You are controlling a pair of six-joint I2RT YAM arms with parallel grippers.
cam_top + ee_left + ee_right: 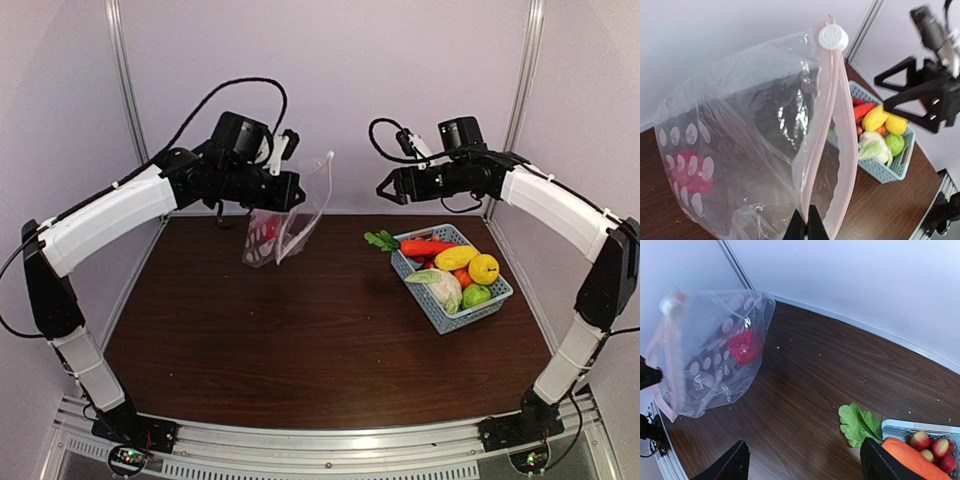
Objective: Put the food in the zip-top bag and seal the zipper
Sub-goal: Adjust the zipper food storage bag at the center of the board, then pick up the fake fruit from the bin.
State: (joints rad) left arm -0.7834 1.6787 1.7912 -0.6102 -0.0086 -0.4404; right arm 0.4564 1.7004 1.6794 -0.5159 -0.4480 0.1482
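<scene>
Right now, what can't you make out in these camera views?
- Red food inside the zip-top bag: blurred by the plastic in all views, kind unclear.
- Left gripper: cut by the left wrist view's bottom edge; only pinched fingertips show.
- Basket: cut by the right wrist view's corner; in the top view, whatever lies lower is hidden under the upper food.

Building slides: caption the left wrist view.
Left end effector holds zip-top bag by its zipper; red food inside, basket beyond.

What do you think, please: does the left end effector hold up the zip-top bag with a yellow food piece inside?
No: the food piece inside the zip-top bag is red, not yellow, as the right wrist view shows. The rest holds.
</scene>
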